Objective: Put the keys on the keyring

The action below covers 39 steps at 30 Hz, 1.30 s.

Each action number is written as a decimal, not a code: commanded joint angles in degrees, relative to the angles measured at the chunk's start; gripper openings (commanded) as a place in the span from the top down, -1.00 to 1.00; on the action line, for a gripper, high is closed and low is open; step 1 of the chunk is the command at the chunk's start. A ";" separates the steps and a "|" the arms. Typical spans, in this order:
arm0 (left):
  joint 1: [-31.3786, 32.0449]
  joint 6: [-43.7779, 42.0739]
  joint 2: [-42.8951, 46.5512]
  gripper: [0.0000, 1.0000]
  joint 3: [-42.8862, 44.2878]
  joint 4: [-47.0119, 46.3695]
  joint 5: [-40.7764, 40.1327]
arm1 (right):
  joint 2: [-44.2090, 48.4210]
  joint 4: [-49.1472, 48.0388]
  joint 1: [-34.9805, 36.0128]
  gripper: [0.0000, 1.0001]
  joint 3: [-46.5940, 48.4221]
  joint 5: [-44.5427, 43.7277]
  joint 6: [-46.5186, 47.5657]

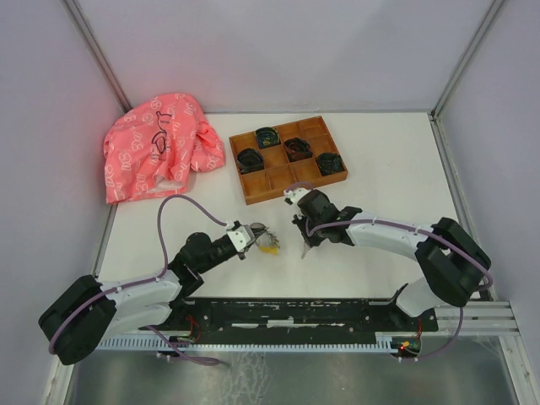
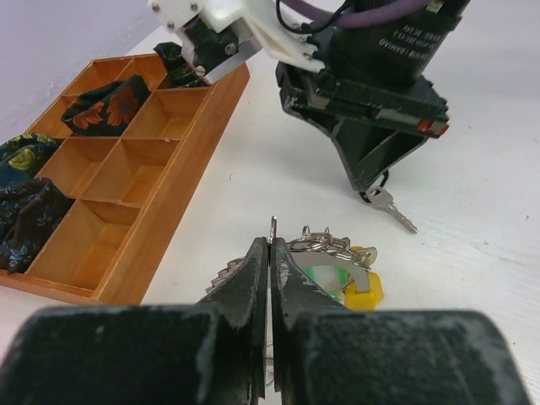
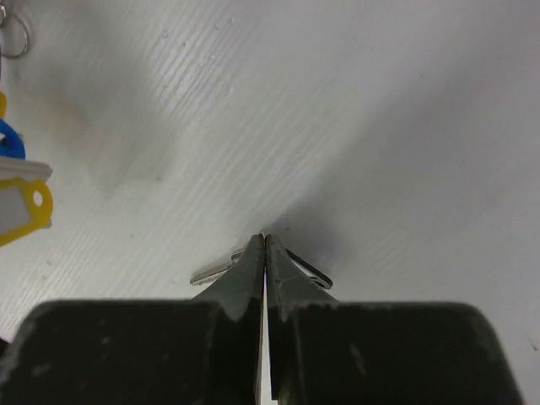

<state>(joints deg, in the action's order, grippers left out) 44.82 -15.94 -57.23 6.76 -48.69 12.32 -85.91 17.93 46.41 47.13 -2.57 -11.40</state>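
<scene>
1. Cloth: the pink cloth (image 1: pixel 156 152) lies crumpled at the far left of the white table (image 1: pixel 380 143), right beside the wooden tray
2. Left arm: the left gripper (image 2: pixel 270 253) has its fingers pressed together, pinching a thin upright metal piece at the near edge of the keyring (image 2: pixel 325 243)
3. Ring: the keyring hangs from the left fingertips, above the table. A green tag (image 2: pixel 325 278) and a yellow tag (image 2: pixel 364 291) hang among and beside its links. The head of the blue-headed key (image 3: pixel 8 145) shows just above the yellow tag at the left edge of the right wrist view. Whether it sits on the ring cannot be told
4. Container: the wooden tray (image 2: pixel 181 202), divided into compartments, stands beyond both grippers. Four compartments each hold one of the dark bundles (image 1: pixel 268 137); the others show bare wood
5. Right arm: the right gripper (image 3: pixel 266 253) has its fingers pressed together on the black-headed key (image 2: pixel 396 211), the tips meeting where head joins blade. The blade slopes down to the table. This key is just to the right of the keyring, apart from it
</scene>
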 commanded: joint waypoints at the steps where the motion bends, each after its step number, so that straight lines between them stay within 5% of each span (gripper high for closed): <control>1: -0.06 0.91 0.00 0.95 0.09 -6.07 0.08 | -2.93 -9.18 0.10 0.91 0.90 -3.56 -1.70; 10: -0.05 0.15 -0.39 0.95 0.71 -4.46 -0.41 | -5.76 -7.36 0.08 0.70 2.57 -3.60 -2.47; 22: -0.08 0.29 -0.03 0.95 0.88 -3.75 -0.78 | -6.10 12.95 -0.09 0.31 13.93 -1.21 -4.54; 30: -0.01 0.44 0.11 0.95 1.47 -2.17 -2.25 | -12.66 22.72 -2.01 0.33 21.89 1.86 -4.70; 39: -0.06 0.39 -0.08 0.95 1.57 -1.94 -2.39 | -16.52 22.09 -2.73 0.42 23.61 2.64 -4.86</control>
<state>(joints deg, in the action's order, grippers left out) 44.82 -15.97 -57.71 6.76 -48.03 10.76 -101.06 39.11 44.03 67.00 -0.84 -15.57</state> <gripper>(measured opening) 0.044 0.297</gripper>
